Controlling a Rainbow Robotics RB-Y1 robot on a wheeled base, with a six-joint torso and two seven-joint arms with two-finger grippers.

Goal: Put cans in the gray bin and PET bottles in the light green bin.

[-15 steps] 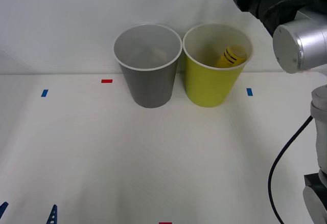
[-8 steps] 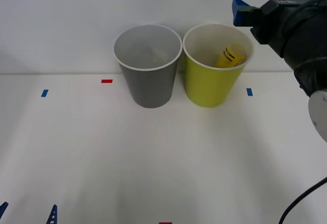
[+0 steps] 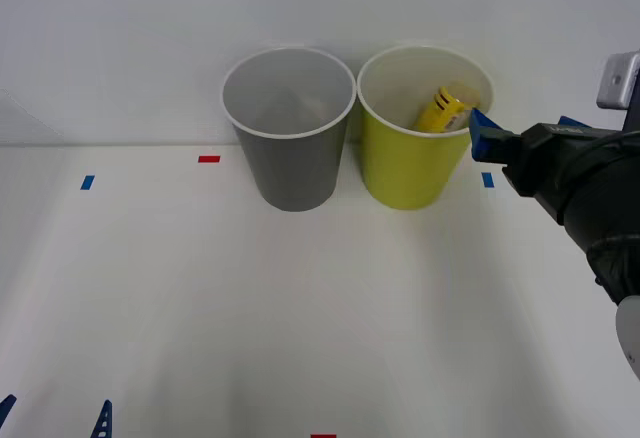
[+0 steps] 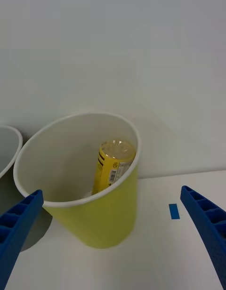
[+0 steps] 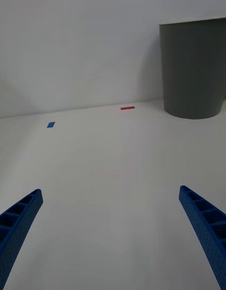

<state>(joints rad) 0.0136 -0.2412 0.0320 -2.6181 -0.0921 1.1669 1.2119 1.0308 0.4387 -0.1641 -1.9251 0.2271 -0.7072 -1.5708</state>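
The white table is being occupied by two wastebaskets standing side by side, nearly touching: the gray bin on the left and the light green bin on the right. The right gripper is being held spread wide and empty just beside the light green bin. The left gripper is being kept low over the table, also spread apart with nothing between its fingers. The PET bottle is being leaned against the light green bin's inner wall.
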